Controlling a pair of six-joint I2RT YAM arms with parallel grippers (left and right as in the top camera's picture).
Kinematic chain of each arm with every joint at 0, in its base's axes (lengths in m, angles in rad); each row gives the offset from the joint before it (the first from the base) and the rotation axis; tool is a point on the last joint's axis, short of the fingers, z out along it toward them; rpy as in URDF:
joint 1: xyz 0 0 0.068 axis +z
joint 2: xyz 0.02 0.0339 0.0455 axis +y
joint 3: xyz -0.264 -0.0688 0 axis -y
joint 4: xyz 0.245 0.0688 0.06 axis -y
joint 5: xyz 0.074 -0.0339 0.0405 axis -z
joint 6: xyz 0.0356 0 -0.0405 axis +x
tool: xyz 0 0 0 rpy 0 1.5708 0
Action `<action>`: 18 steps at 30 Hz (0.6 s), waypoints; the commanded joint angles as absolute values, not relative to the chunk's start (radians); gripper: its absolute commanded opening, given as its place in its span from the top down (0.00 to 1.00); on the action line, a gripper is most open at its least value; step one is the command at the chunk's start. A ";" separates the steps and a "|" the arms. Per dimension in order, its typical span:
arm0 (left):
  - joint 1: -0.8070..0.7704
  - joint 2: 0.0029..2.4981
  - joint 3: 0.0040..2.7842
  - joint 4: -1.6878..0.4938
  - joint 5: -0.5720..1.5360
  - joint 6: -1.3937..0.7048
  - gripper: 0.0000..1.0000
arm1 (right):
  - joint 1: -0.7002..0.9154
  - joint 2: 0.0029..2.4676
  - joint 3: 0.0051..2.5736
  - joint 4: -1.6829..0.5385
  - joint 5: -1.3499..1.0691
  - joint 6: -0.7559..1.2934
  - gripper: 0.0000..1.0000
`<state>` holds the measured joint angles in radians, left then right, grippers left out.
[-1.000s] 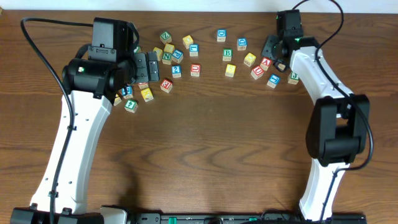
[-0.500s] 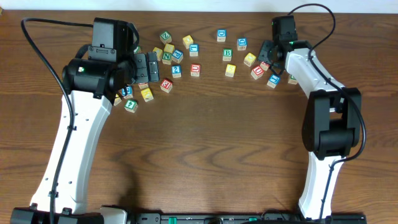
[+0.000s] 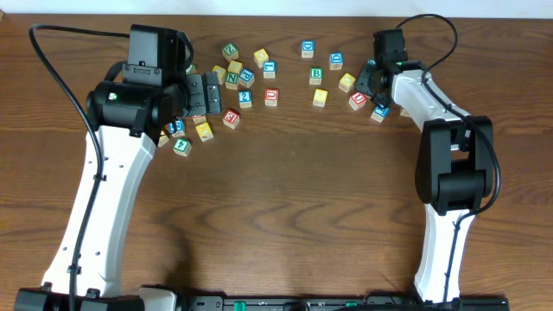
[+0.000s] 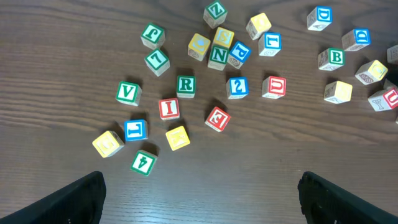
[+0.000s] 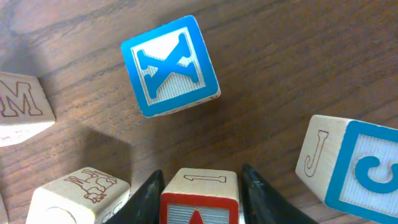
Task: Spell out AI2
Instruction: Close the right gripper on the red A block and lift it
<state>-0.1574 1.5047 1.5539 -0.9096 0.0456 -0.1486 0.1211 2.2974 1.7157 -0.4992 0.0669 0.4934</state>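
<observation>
Left gripper (image 4: 200, 180): fingers spread wide, nothing between them, held above the wooden table (image 3: 285, 199). A scatter of letter blocks lies ahead of it.

Red I block (image 4: 168, 107): ahead of the left gripper, within the span of its fingers, letter face up. A green R block (image 4: 185, 85) sits just beyond it and a green V block (image 4: 128, 93) farther off to one side.

Blue 2 block (image 4: 237, 87): also ahead of the left gripper, near the middle of the finger span, well apart from the fingertips. A red U block (image 4: 273, 86) is just beside it.

Right gripper (image 5: 200, 180): jaws closed in on a red-framed block (image 5: 199, 199), one finger against each side. Only the pointed top of its red letter shows, so I cannot read the letter.

Blue X block (image 5: 171, 65): just ahead of the right fingertips, apart from the held block. An M block (image 5: 22, 106) lies off to one side of them, and a block showing J and a blue C (image 5: 348, 168) to the other.
</observation>
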 commanded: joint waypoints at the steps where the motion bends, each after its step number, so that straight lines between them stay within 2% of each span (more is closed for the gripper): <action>1: -0.156 1.512 1.565 -0.911 0.033 -0.132 0.02 | 0.118 2.295 1.734 -0.516 0.068 0.499 0.69; 16: -0.156 1.511 1.565 -0.911 0.033 -0.132 0.02 | 0.130 2.084 1.735 -0.626 0.075 0.414 0.74; 18: -0.156 1.511 1.565 -0.911 0.033 -0.132 0.02 | 0.138 2.065 1.735 -0.645 0.076 0.393 0.71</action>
